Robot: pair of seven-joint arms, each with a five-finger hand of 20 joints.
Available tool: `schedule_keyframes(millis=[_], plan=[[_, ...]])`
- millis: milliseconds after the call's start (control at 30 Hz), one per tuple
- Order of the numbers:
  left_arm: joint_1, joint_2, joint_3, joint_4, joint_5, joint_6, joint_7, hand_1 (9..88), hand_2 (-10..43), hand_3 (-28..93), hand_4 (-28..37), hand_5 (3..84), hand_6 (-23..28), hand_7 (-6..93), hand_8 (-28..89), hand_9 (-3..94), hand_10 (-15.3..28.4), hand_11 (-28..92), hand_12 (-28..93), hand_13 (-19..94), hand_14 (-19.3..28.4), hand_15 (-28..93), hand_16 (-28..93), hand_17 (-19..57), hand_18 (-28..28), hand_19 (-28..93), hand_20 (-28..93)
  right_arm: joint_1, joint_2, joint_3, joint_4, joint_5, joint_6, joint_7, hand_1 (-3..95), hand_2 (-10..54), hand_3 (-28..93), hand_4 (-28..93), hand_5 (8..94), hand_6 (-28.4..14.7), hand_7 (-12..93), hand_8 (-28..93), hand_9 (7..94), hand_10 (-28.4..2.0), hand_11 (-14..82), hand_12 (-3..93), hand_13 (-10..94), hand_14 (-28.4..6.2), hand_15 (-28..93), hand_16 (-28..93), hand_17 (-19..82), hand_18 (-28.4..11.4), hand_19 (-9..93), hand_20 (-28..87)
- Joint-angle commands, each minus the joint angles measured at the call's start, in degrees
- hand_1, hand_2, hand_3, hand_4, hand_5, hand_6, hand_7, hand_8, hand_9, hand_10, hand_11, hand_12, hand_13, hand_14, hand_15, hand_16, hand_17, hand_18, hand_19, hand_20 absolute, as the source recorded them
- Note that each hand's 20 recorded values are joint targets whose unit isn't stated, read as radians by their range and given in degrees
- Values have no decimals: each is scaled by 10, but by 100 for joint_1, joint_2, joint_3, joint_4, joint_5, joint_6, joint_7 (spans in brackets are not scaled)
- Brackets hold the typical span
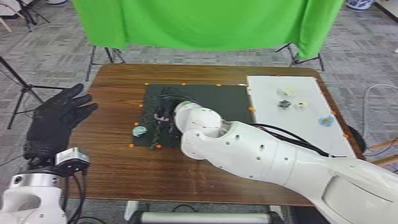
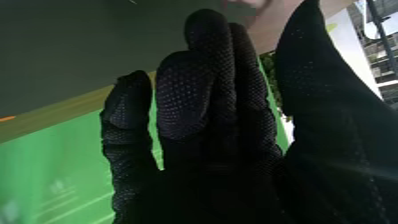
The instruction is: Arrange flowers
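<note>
The brown desk (image 1: 115,175) carries a dark mat (image 1: 226,100). A white board (image 1: 306,132) lies just right of the mat. The white right arm (image 1: 244,152) crosses the mat's near right corner, its black cable (image 1: 298,142) trailing toward the board. The right hand (image 1: 167,104) is over the mat's left part, fingers extended and thumb apart. The left hand (image 1: 51,117) is well left of the mat, fingers apart and empty.

Dark stems (image 1: 157,135) lie on the mat's left side, near the right hand; whether they touch it I cannot tell. A pale blue flower (image 1: 139,131) sits at the mat's left edge, toward the near corner. Right of the mat, on the board, are a blue flower (image 1: 326,121) and small pale flowers (image 1: 288,92).

The step seems to be handling the stems. I would close softly on the stalks, clear of the blooms, and lift before turning so that nothing drags.

The mat's right half leaves open room. Mind its left edge, where a low sweep could nudge the pale blue flower; swinging right, keep elbow and cable above the board's blooms.
</note>
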Motion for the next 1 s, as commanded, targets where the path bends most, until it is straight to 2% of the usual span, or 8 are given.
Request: schedule_keyframes(millis=[33, 200, 367, 433, 633, 700, 833, 1000], plan=[[-35, -116, -66, -2, 40, -44, -178, 253, 31, 828, -181, 424, 115, 152, -98, 393, 200, 278, 98, 308, 273, 525, -102, -58, 243, 636, -61, -31, -42, 95, -15, -105, 114, 115, 342, -95, 847, -283, 614, -16, 279, -181, 651, -121, 480, 165, 611, -85, 856, 119, 236, -216, 932, 382], [226, -199, -175, -92, 37, 16, -200, 254, 30, 828, -181, 424, 116, 153, -98, 394, 201, 279, 97, 308, 273, 526, -102, -58, 243, 636, -61, -389, -16, 544, -184, -349, -251, -79, 326, -95, 860, -283, 581, -28, 282, -184, 616, -136, 490, 157, 596, -90, 864, 111, 232, -216, 932, 387], [452, -418, -370, -136, 7, 52, -289, 254, 29, 829, -181, 424, 116, 154, -98, 394, 201, 278, 96, 308, 273, 526, -102, -58, 243, 635, -61, -623, 295, 975, -596, -643, -784, -326, 319, -95, 878, -283, 558, -33, 282, -189, 593, -148, 487, 149, 574, -98, 862, 102, 214, -217, 921, 384], [725, -357, -343, -236, -37, 187, -97, 255, 30, 828, -182, 424, 115, 154, -98, 396, 202, 278, 96, 309, 273, 526, -102, -58, 243, 635, -61, -742, 423, 1215, -766, -709, -938, -386, 316, -95, 880, -283, 550, -35, 284, -189, 583, -151, 484, 147, 568, -101, 861, 99, 208, -219, 917, 383], [1022, -533, -429, -343, -41, 259, -53, 255, 33, 829, -183, 425, 116, 154, -98, 397, 203, 278, 96, 311, 275, 527, -102, -58, 243, 635, -61, -1218, 814, 1876, -1400, -906, -1360, -544, 307, -95, 879, -283, 539, -43, 278, -189, 568, -158, 471, 139, 553, -110, 859, 91, 198, -219, 907, 384], [1061, -523, -336, -315, -94, 303, 82, 255, 34, 829, -183, 425, 116, 154, -98, 397, 202, 278, 96, 311, 274, 527, -102, -58, 243, 635, -61, -1332, 1092, 1946, -1663, -914, -1187, -639, 304, -95, 881, -283, 536, -46, 273, -188, 562, -162, 462, 136, 544, -114, 857, 88, 195, -222, 903, 385], [1095, -562, -345, -334, -19, 207, -21, 255, 34, 831, -182, 425, 116, 154, -98, 398, 202, 278, 96, 311, 274, 528, -102, -58, 243, 635, -60, -2019, 1686, 2574, -2287, -945, -1050, -740, 301, -95, 882, -283, 531, -48, 269, -184, 549, -166, 438, 129, 537, -115, 855, 83, 192, -221, 898, 386], [1222, -635, -320, -381, -25, 262, 27, 255, 35, 833, -180, 426, 116, 153, -98, 397, 202, 277, 96, 311, 273, 527, -103, -58, 243, 635, -60, -2965, 2372, 3402, -2923, -952, -813, -783, 301, -95, 883, -283, 527, -49, 264, -181, 545, -172, 391, 123, 535, -119, 853, 79, 191, -221, 894, 389]])
